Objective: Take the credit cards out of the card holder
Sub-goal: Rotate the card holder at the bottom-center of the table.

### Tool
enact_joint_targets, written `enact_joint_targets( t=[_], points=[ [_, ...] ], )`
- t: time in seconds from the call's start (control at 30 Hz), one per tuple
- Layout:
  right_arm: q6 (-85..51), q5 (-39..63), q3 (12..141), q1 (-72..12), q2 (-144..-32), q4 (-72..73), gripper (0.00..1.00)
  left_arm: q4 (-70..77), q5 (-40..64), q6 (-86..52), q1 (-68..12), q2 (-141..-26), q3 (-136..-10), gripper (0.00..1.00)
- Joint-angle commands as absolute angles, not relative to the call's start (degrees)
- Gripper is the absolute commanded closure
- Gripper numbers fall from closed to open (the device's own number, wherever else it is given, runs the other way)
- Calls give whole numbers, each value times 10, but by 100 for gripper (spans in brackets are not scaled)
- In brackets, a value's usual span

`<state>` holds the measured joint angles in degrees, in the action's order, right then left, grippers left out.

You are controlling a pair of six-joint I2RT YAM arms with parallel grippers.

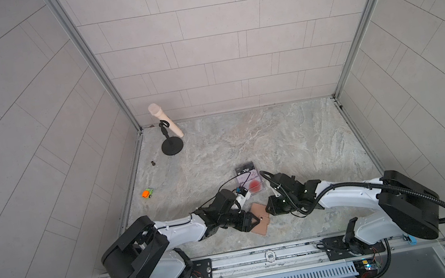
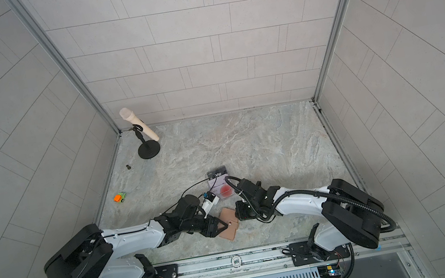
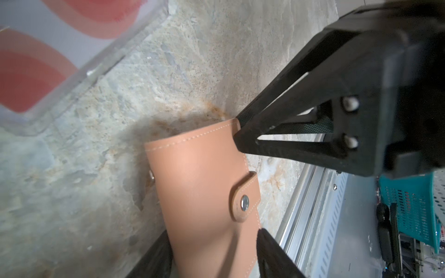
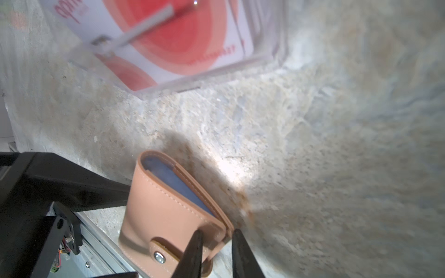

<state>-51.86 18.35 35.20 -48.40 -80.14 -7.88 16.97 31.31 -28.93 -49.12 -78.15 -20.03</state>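
Card holder (image 4: 156, 216) contents mostly hidden; left gripper (image 3: 214, 234) clamps it, right gripper (image 4: 218, 232) narrow, seemingly pinching its edge.

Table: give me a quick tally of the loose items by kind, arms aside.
card holder: 1
clear case, cards inside: 1
mic on its stand: 1
toy car: 1
small dark bolt: 1
Total: 5
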Motion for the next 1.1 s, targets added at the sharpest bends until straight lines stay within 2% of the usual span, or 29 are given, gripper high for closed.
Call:
enact_joint_targets(
  t=[0.0,0.27,0.37,0.6,1.07],
  points=[
    [-476,148,389,-484,-789,-139,71,190,291,-330,-495,-778,-189,41],
    [-494,122,366,-484,-718,-253,55,176,261,-363,-495,-728,-156,40],
    [-510,141,330,-484,-691,-249,53,173,262,-367,-495,-725,-151,39],
    [-554,216,266,-485,-686,-139,57,191,290,-381,-495,-749,-160,40],
    [-586,248,258,-495,-788,11,66,274,328,-423,-495,-778,-126,43]
  ],
)
